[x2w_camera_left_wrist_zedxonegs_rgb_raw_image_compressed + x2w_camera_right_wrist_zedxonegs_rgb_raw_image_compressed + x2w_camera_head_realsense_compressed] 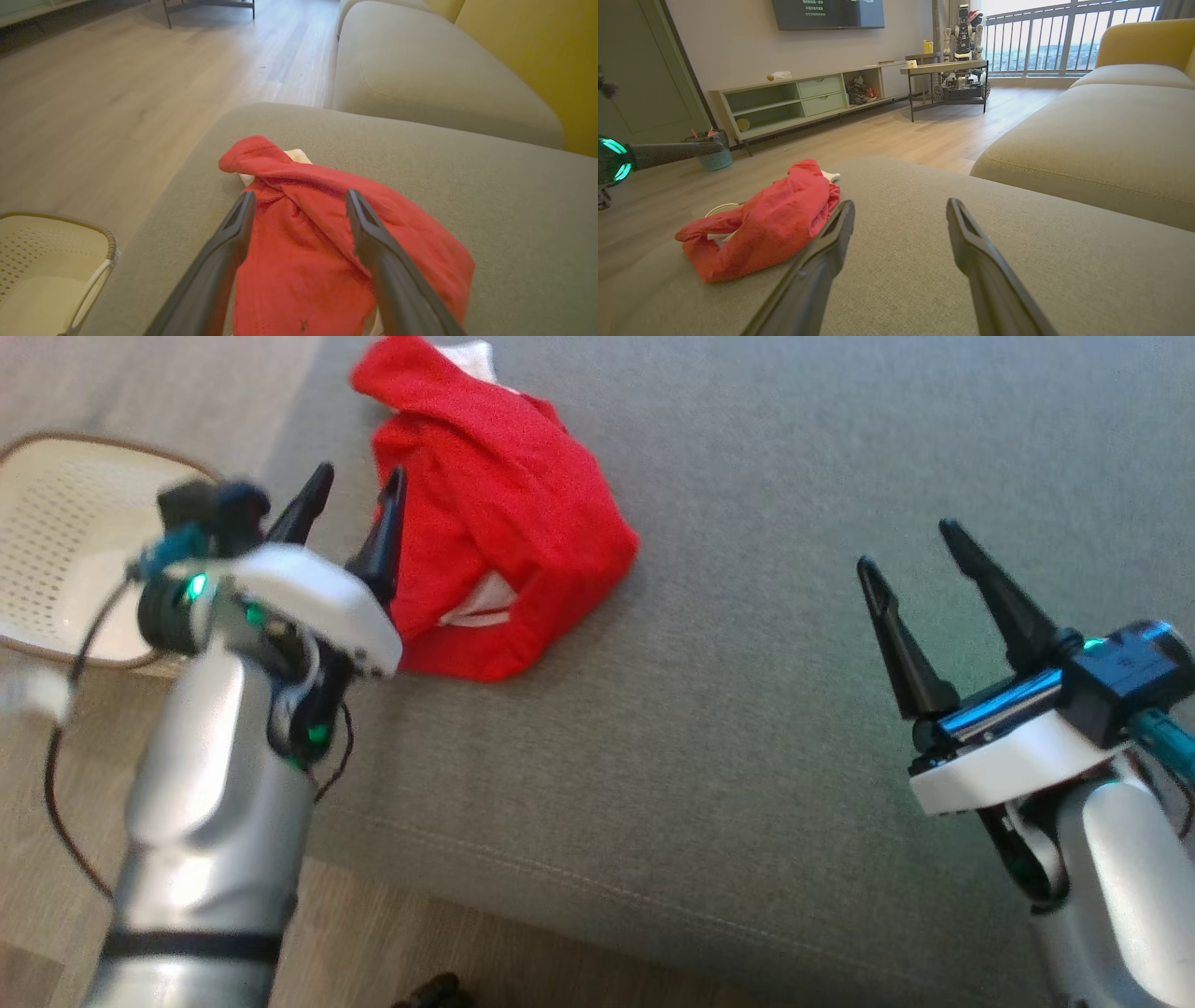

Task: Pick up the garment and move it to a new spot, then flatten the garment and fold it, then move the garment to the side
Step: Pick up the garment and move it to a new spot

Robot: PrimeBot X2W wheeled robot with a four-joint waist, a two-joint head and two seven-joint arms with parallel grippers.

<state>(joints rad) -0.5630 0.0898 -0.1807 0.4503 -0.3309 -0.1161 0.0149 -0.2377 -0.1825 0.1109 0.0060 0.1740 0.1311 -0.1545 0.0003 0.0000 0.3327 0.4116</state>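
Judging by pose, pickup step in hand: crumpled red garment [504, 532] lies between and just beyond left gripper [359, 476] fingers, spread wide, empty. Next move needs descent, firm pinch on thick fold. Right gripper [907, 546] also wide, garment well apart. Near left fingers: cushion [747, 728] edge, basket [65, 523]; free room toward right fingers.

garment [504, 523]: red (white lining showing) | crumpled heap | on grey cushion [747, 709]
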